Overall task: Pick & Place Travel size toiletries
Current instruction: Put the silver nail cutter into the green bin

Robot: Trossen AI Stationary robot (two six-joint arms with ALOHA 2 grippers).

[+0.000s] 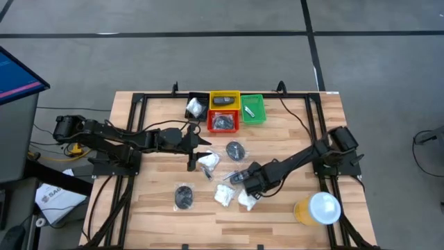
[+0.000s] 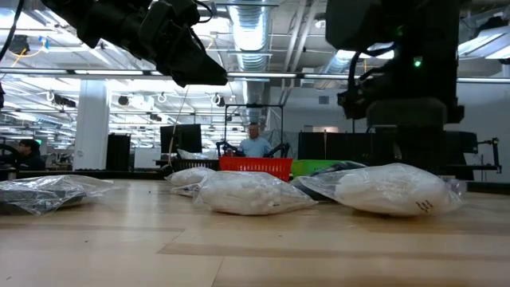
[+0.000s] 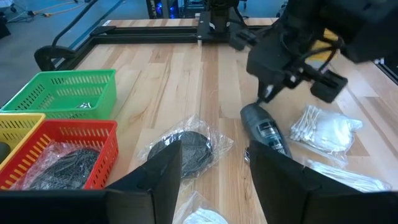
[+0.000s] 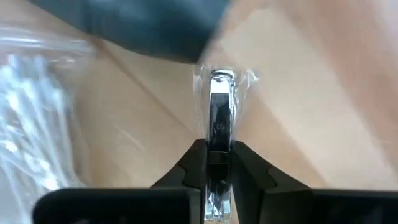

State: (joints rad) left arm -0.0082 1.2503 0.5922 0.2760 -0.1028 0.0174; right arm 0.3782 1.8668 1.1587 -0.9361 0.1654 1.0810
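My right gripper [image 1: 237, 178] points down at mid-table, shut on a black oblong piece [image 4: 219, 115] wrapped in clear plastic. The left wrist view shows that piece [image 3: 265, 129] below the gripper. Around it lie other toiletries: a dark disc in a packet [image 1: 236, 149], a second disc [image 1: 184, 196], white crinkly packets [image 1: 208, 161] [image 1: 225, 195] and a packet of cotton swabs [image 3: 323, 127]. My left gripper [image 3: 214, 180] hovers open above the table's left half, touching nothing. My right gripper pinches the wrapped black piece by one end [image 4: 219, 163] between its two fingers [image 4: 198, 167], on the piece's two narrow sides. The fingers come from above, pointing down. The piece reaches away from the fingers; whether its other end [image 3: 280, 148] rests on the table I cannot tell.
Four small bins stand at the far middle: black [image 1: 196, 105], yellow [image 1: 224, 92], green [image 1: 253, 111] and red [image 1: 223, 129], the red one holding dark packets. An orange cup with a white lid [image 1: 319, 208] stands near the right front. People show in the room beyond the table.
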